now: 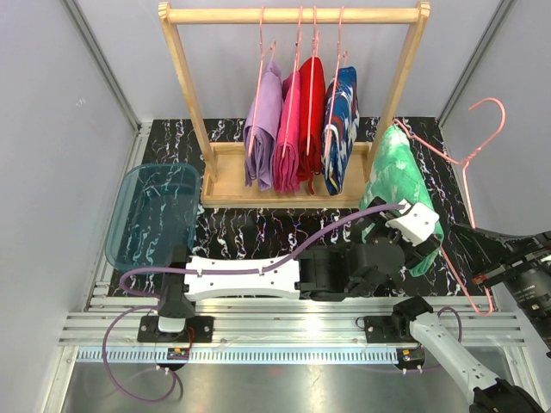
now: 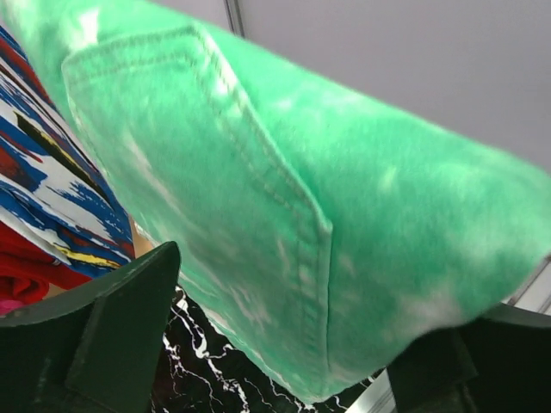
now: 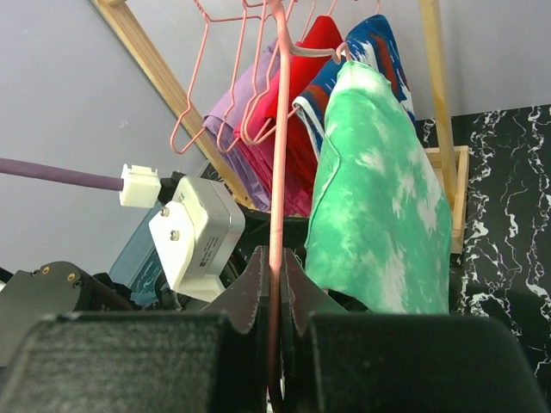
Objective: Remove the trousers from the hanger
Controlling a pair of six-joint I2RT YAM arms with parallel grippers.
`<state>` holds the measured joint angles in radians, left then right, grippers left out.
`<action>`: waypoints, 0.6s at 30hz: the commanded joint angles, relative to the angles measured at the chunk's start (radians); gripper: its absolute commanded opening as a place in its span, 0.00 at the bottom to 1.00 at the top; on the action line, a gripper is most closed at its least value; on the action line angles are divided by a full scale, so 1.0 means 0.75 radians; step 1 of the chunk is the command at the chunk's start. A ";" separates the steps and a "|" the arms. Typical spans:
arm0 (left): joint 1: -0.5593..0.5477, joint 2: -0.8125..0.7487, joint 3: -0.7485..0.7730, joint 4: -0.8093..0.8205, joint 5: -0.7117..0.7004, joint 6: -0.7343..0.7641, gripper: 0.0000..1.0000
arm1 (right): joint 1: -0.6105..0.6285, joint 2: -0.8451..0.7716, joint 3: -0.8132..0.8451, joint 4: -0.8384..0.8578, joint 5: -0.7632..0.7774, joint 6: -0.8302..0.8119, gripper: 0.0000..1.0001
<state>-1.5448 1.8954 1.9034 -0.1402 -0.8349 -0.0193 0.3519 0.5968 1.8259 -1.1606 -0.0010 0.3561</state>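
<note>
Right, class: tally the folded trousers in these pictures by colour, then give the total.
lilac trousers: 1
pink trousers: 1
red trousers: 1
navy patterned trousers: 1
mint green trousers: 1
Total: 5

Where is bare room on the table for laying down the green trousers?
Free: the marble strip between rack base and left arm; the teal tray at left. Crowded: the right side, where mint green trousers, pink hanger and left tool meet.
</note>
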 commanded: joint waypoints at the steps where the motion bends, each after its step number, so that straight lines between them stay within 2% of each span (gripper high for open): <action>1: 0.006 -0.003 0.094 0.081 -0.022 0.017 0.82 | -0.005 0.006 0.053 0.255 -0.058 0.026 0.00; 3: 0.006 -0.011 0.113 0.099 -0.018 0.015 0.72 | -0.007 0.000 0.024 0.253 -0.064 0.026 0.00; 4: 0.006 -0.013 0.119 0.105 -0.016 0.017 0.54 | -0.007 -0.004 0.010 0.253 -0.070 0.028 0.00; 6: 0.006 -0.013 0.152 0.111 -0.022 0.054 0.32 | -0.005 -0.021 -0.023 0.259 -0.068 0.032 0.00; 7: 0.006 -0.011 0.162 0.109 -0.026 0.056 0.17 | -0.005 -0.027 -0.035 0.261 -0.058 0.032 0.00; 11: 0.008 -0.015 0.191 0.111 -0.065 0.097 0.00 | -0.007 -0.045 -0.084 0.243 -0.007 0.004 0.00; 18: 0.000 -0.077 0.215 0.181 -0.081 0.169 0.00 | -0.005 -0.115 -0.281 0.232 0.083 0.000 0.00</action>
<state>-1.5455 1.8973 1.9751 -0.1482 -0.8520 0.0597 0.3508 0.5350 1.6676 -1.0805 0.0242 0.3626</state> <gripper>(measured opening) 0.107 0.055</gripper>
